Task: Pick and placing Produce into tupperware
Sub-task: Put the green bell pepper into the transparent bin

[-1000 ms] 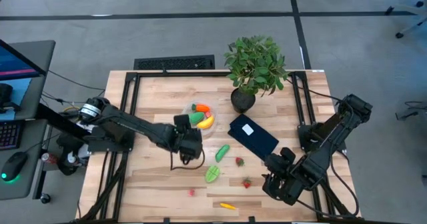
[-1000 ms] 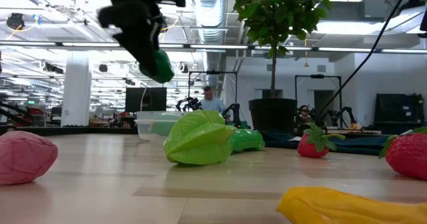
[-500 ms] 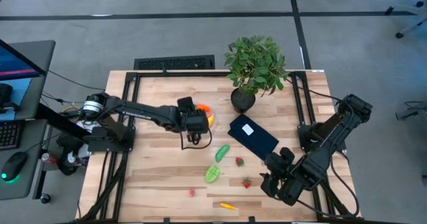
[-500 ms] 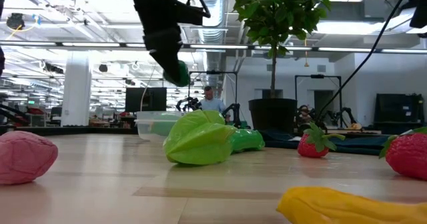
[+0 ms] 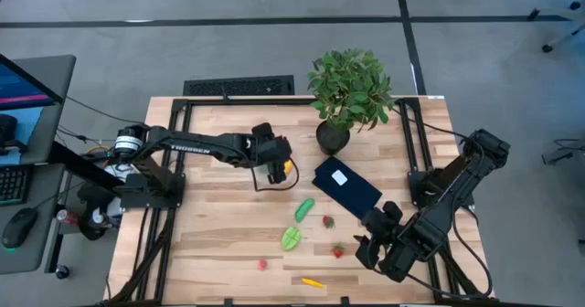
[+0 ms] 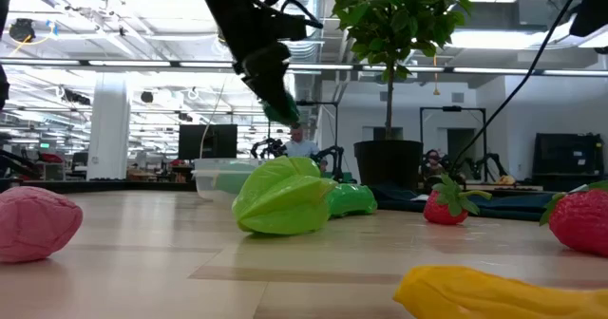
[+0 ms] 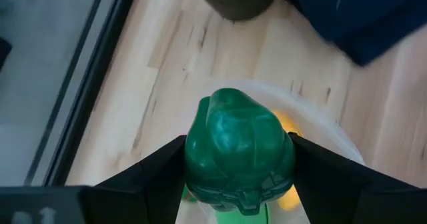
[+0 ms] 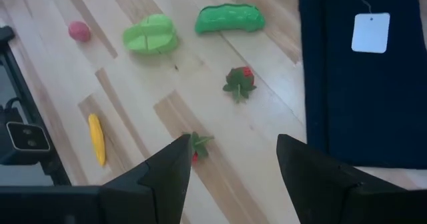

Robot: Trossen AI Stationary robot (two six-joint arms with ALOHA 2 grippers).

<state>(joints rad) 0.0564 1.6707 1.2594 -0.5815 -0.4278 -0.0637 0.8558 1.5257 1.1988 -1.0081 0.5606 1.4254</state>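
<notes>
Above the clear tupperware (image 7: 320, 117), just left of the plant pot (image 5: 333, 137), the left pincer (image 5: 275, 165) grips a dark green pepper (image 7: 238, 149); yellow produce, perhaps the banana, shows inside. Right of the pot, well apart, the right pincer (image 8: 230, 164) hangs open over the bench (image 5: 219, 243), near two strawberries (image 8: 239, 82).
</notes>
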